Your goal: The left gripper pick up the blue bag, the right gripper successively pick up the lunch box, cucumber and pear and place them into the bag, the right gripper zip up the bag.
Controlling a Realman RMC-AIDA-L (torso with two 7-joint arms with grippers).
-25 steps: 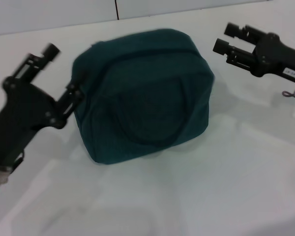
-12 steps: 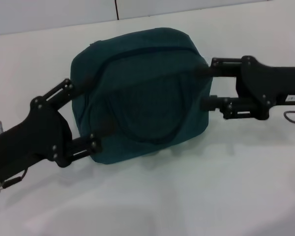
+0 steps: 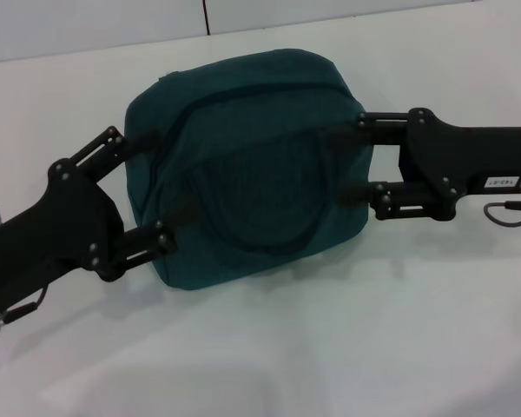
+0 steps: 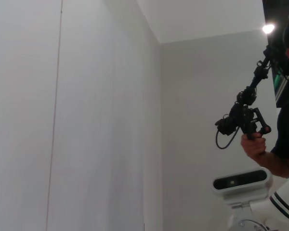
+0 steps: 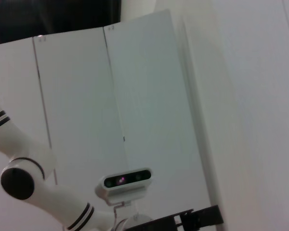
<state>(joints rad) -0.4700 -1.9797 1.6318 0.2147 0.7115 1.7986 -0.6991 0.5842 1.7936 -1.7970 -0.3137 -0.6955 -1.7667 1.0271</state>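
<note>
**Both claws hovering over the zipped blue bag**

The blue bag (image 3: 247, 165) sits on the white table (image 3: 330, 347), a little above the middle of the head view, lying on its side so its broad face looks up at the camera. The zip runs as a dark line in an arc across the upper part of that face, and a padded handle (image 3: 252, 234) curves as a loop lower down. The bag looks closed and full; nothing of its contents shows.

The left gripper (image 3: 143, 195) comes in from eight o'clock, its black linkages spread wide. One finger hovers over the bag's edge at about ten o'clock, the other over the lower left part, so the bag's left side lies below them. The fingers do not squeeze the cloth; they hover above it.

The right gripper (image 3: 354, 156), the one with the small white label on its body, reaches in from three o'clock. Its fingers are also spread wide, the upper at the bag's two o'clock corner and the lower at about three o'clock, both hovering above the fabric.

The two wrist cameras point away from the table: the left wrist view shows pale walls and a hand holding a camera rig (image 4: 243, 120), the right wrist view shows white panels and part of the robot's own body.
</note>
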